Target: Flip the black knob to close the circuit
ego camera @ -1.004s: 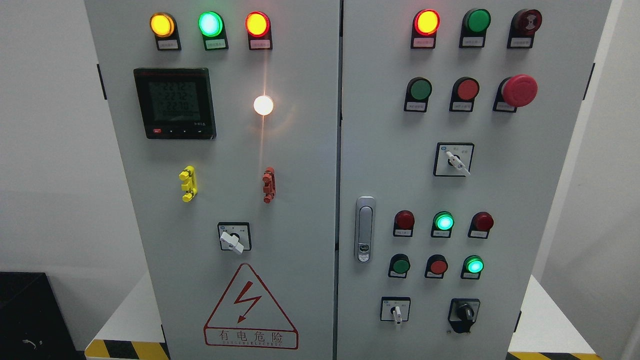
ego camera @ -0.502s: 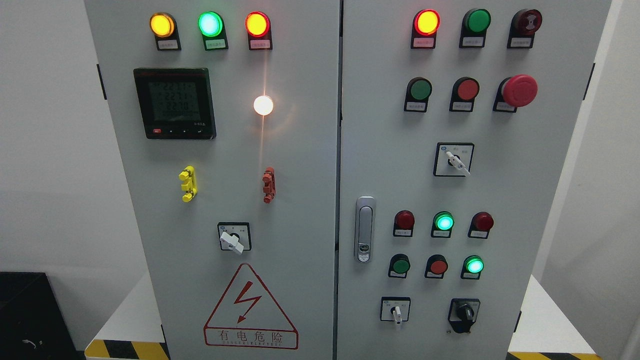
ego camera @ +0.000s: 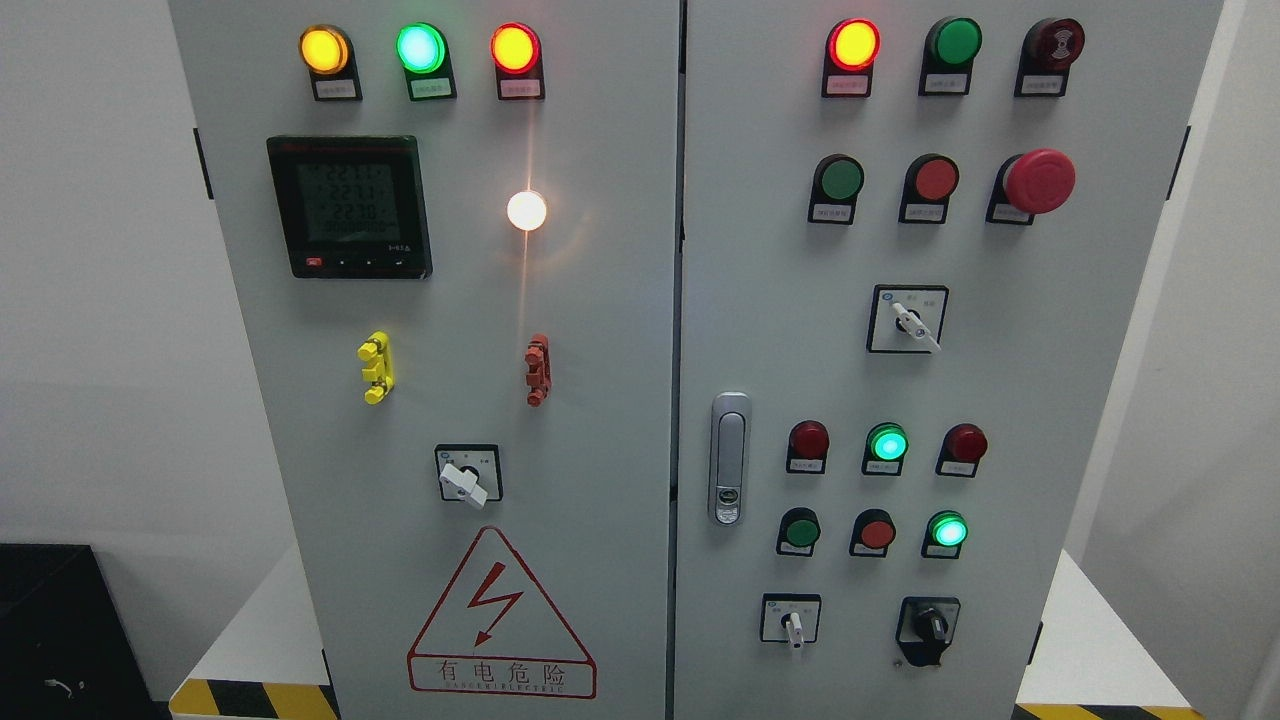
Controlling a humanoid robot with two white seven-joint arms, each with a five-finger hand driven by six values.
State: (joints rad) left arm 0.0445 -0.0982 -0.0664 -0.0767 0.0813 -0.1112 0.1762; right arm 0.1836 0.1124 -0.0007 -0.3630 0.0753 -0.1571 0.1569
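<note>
The grey metal two-door control cabinet [ego camera: 600, 300] fills the frame. The black rotary knob [ego camera: 929, 625] sits on a black plate at the lower right of the right-hand door, its handle close to upright, with a white-handled selector switch [ego camera: 792, 626] just to its left. Above them, two rows of three round indicators show two lit green lamps [ego camera: 888, 443]. A large red mushroom-head stop button [ego camera: 1038, 181] occupies the upper right. The black digital meter [ego camera: 350, 207] is at upper left. Neither robot hand appears in the frame, so hand state cannot be determined.
</note>
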